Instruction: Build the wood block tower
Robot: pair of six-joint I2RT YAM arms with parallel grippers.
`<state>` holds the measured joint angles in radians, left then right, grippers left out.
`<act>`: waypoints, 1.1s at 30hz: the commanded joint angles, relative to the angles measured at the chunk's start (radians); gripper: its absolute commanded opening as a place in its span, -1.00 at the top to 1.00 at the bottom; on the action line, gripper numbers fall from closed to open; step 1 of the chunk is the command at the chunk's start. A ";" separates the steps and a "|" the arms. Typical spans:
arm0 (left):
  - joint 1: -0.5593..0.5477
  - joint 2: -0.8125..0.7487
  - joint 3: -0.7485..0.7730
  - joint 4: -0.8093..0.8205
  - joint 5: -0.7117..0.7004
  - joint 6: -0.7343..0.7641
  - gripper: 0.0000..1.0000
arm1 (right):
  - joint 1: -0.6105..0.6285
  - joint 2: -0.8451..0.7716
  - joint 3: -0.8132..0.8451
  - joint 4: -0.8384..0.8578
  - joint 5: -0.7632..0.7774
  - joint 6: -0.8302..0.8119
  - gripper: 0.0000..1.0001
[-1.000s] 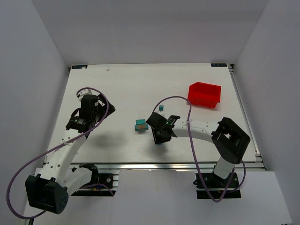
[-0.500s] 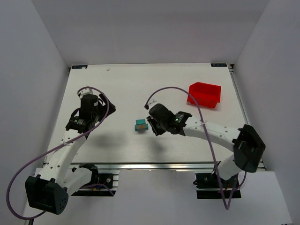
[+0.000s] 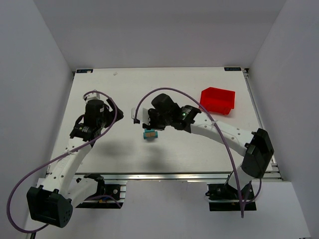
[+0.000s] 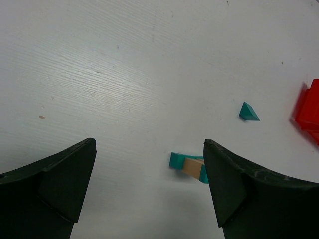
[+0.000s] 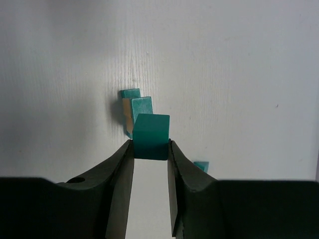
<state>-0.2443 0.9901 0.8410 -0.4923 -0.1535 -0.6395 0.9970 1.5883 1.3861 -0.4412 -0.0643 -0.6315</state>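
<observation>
Top external view: the wood block tower (image 3: 149, 133), a small cluster of teal-green painted cubes with one tan bare-wood block among them, sits on the white table (image 3: 124, 84) a little left of its middle and in the near half. It is well apart from the red plastic bin (image 3: 218, 100) at the far right. The right arm reaches leftward across the table, and its black wrist hangs just on the far side of the tower. In the right wrist view the right gripper (image 5: 150, 144) has its jaws pinching a single teal-green wooden cube (image 5: 150, 133) by two opposite faces, and the cube sits level between the dark fingers (image 5: 117, 184). The tower lies directly beyond the cube; whether the held cube touches it cannot be told. A loose teal-green block (image 5: 201, 166) peeks out on the table beside the right-hand finger. The left gripper (image 4: 148, 144) hangs over the left part of the table with its jaws spread wide above the tabletop. In its view the tower lies ahead to the right, the loose block, wedge-shaped from here, lies farther on, and the bin shows at the right edge.
</observation>
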 commanded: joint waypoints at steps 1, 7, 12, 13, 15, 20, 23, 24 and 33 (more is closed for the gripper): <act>-0.001 -0.004 0.001 0.017 -0.011 0.020 -0.96 | -0.014 0.060 0.114 -0.135 -0.152 -0.253 0.64; -0.001 0.015 0.007 0.006 -0.034 0.020 -0.96 | -0.020 0.185 0.264 -0.286 -0.134 -0.286 0.63; 0.000 0.035 0.009 0.009 -0.037 0.021 -0.96 | -0.027 0.240 0.315 -0.323 -0.106 -0.254 0.61; 0.000 0.036 0.009 0.008 -0.038 0.021 -0.96 | -0.031 0.243 0.317 -0.324 -0.103 -0.234 0.61; 0.000 0.044 0.010 0.008 -0.040 0.021 -0.96 | -0.032 0.248 0.315 -0.327 -0.082 -0.218 0.60; 0.002 0.053 0.012 0.011 -0.034 0.023 -0.96 | -0.040 0.259 0.303 -0.320 -0.068 -0.189 0.60; 0.000 0.062 0.020 0.005 -0.034 0.024 -0.96 | -0.043 0.265 0.303 -0.332 -0.080 -0.203 0.60; 0.000 0.064 0.018 0.009 -0.034 0.024 -0.96 | -0.046 0.266 0.304 -0.337 -0.094 -0.209 0.60; 0.002 0.065 0.009 0.020 -0.031 0.026 -0.96 | -0.054 0.300 0.340 -0.344 -0.123 -0.223 0.54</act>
<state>-0.2443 1.0607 0.8410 -0.4919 -0.1761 -0.6243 0.9485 1.8740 1.6768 -0.7799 -0.1642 -0.8486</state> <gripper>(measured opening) 0.979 0.345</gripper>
